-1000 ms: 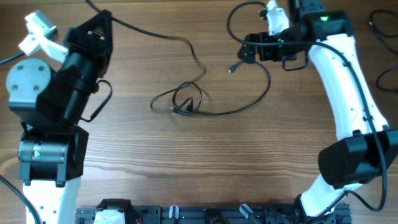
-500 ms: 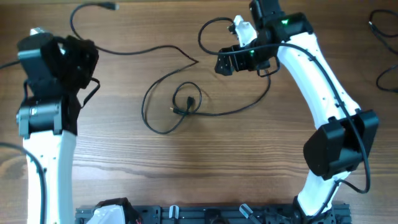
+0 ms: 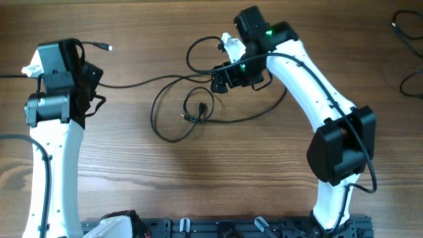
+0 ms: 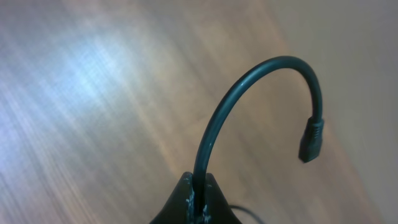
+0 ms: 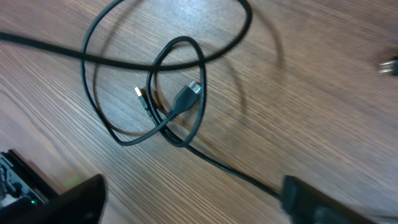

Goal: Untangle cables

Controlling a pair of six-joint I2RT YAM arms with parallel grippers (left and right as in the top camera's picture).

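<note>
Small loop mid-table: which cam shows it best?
Right wrist: the small loop is large in frame, its crossings and the plug inside readable. Overhead shows it tiny, mid-table. Left wrist shows only another cable end rising from the left gripper.

Looped cables [image 3: 193,118] lie on the table [image 3: 218,185] centre.

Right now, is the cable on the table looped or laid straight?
Looped: the cable crosses over itself in a small coil at its plug.

no readable txt, labels, brands or nos. anywhere in any view.
</note>
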